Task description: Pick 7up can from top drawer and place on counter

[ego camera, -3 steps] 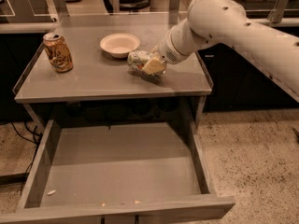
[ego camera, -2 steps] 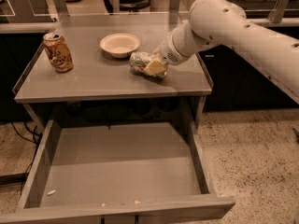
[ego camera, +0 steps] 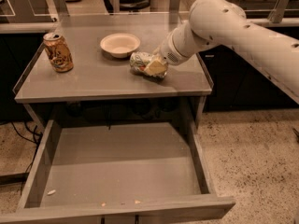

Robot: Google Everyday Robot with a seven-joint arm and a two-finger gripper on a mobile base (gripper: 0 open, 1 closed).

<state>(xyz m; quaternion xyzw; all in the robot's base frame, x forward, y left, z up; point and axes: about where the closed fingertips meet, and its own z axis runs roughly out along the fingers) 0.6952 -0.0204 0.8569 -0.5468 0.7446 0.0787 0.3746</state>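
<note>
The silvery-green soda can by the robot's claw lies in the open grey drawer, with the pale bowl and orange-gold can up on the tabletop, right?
No: the camera view shows the silvery-white, green-printed 7up can on the flat grey counter, at the gripper; the shallow grey top drawer holds only crumbs.

Dim, warm-tinted indoor light, mostly from overhead. Table [ego camera: 93, 85] top evenly lit, faint sheen toward rear edge. Deep shadow under table, falling over back of top drawer [ego camera: 117, 171]. End effector [ego camera: 155, 68] at 7up can [ego camera: 139, 62], right-centre of table, small dark shadow beneath. White arm [ego camera: 219, 22] brightest. Cabinets [ego camera: 233, 78] nearly black.
</note>
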